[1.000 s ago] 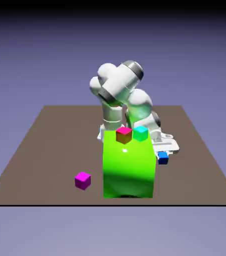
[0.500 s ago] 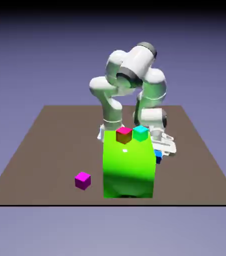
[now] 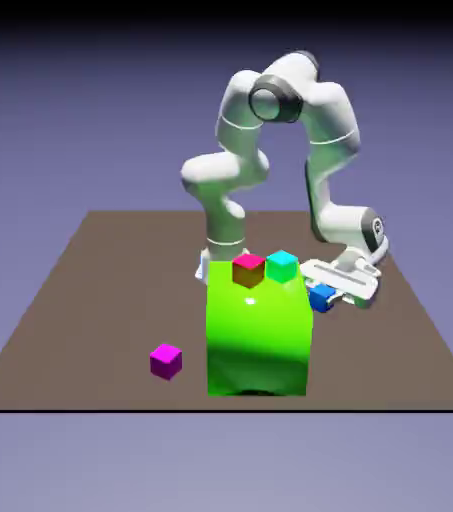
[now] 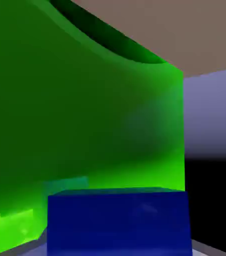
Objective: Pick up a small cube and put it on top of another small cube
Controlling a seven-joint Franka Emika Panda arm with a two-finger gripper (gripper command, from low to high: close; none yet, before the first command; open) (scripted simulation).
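1. I'm working over a plain, matte brown tabletop [image 3: 90, 330]. It widens toward the exterior view's bottom, where a thin black line marks its near edge.
2. Around it is a smooth blue-violet backdrop [image 3: 70, 120], fading to black at the top of the exterior view and paler below the table. My hand view has brown in its upper right corner, violet beneath that, then solid black.
3. My white arm with grey joint caps [image 3: 335, 120] carries a small dark mark on its wrist cap, too small to read. I can make out no lettering on the table or the cubes.
4. My two-finger gripper [image 4: 118, 247] is pinching the small plain dark-blue cube [image 4: 118, 222], its fingers on either side. The cube is near the big bright-green block [image 3: 258, 335], toward the exterior view's right; I can't tell whether it clears the table.
5. That green block is glossy, with a pale glint on it. A small red cube [image 3: 249, 270] and a small cyan cube [image 3: 282, 266] show at its top edge, side by side.
6. A small magenta cube [image 3: 166, 362] rests on the brown surface toward the exterior view's left.
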